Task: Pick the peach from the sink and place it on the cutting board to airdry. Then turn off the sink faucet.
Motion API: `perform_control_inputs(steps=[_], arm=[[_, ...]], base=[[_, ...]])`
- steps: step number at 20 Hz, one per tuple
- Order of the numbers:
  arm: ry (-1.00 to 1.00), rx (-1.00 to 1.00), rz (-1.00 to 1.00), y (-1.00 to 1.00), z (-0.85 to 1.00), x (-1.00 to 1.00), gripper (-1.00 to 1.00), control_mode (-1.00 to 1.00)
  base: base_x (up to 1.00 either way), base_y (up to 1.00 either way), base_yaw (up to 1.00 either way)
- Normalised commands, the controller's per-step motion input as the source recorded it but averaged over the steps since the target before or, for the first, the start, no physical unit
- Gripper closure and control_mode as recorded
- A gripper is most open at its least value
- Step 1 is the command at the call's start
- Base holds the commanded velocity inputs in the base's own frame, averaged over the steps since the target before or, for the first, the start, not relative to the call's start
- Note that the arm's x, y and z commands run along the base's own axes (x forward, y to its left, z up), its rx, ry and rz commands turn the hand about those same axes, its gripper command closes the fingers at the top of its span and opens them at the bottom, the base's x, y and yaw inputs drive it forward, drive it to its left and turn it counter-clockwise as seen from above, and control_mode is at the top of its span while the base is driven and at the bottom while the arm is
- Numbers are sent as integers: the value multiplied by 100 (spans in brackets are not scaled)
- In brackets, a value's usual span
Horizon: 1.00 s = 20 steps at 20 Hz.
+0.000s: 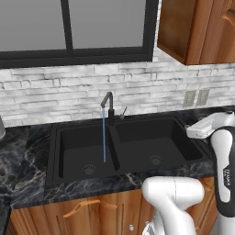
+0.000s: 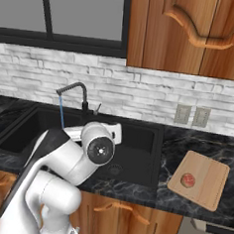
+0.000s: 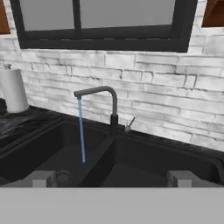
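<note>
Looking from the left base view, the sink [image 1: 133,142] lies black and wide in the dark marble counter [image 1: 18,165], and the sink faucet [image 1: 109,106] stands at its back edge, above the central divider. A thin blue stream of water [image 1: 104,137] falls into the left basin. Both basins have free room above them.

From the right base view, the peach [image 2: 187,180] sits on the cutting board [image 2: 208,188], on the counter just right of the sink's edge — well apart from the faucet. The white arm [image 2: 66,159] crosses in front of the basins.

In the hand view, the gripper [image 3: 111,179] faces the faucet, whose thin lever [image 3: 129,124] points up to the right. Its two fingertips [image 3: 43,178] stand wide apart and hold nothing. A paper towel roll [image 3: 13,89] stands at the far left.
</note>
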Motion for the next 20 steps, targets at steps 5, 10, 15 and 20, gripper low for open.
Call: perform_control_inputs(steps=[5,10,15,20], arm=[[-6,0,13,31,-1,27,-100,-100],[-5,0,13,17,-1,32,-100,-100],[-1,0,12,5,-9,41,-100,-100],[0,0,11,11,-13,51,-100,-100]], base=[[0,0,0],[0,0,0],[0,0,0],[0,0,0]])
